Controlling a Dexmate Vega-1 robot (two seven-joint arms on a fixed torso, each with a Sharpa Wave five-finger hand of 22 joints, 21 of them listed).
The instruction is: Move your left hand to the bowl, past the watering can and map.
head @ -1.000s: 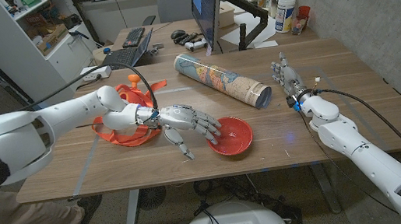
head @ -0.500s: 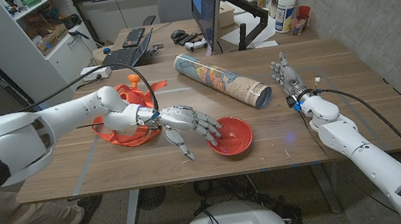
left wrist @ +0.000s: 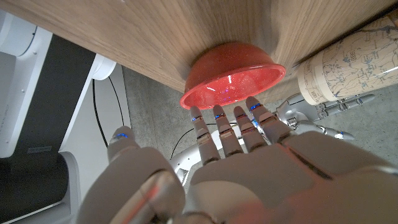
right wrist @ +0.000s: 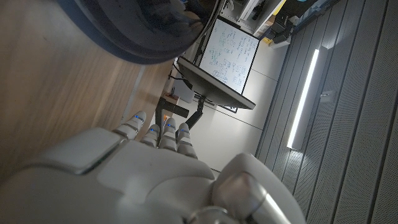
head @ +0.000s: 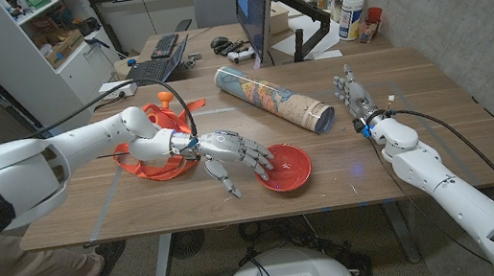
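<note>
Head view: left hand (head: 235,155) empty, fingers spread at bowl (head: 284,167) rim; looks light, rigid, slippery — grip the rim.

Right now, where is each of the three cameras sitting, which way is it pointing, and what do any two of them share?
Head view: on the robot's head, looking down over the wooden table; both arms show, left hand at the red bowl, right hand beside the rolled map.
Left wrist view: on the left wrist, looking along the left hand at the red bowl.
Right wrist view: on the right wrist, looking past the right hand toward a monitor.
Head and left wrist views share bowl, map and left hand.
</note>
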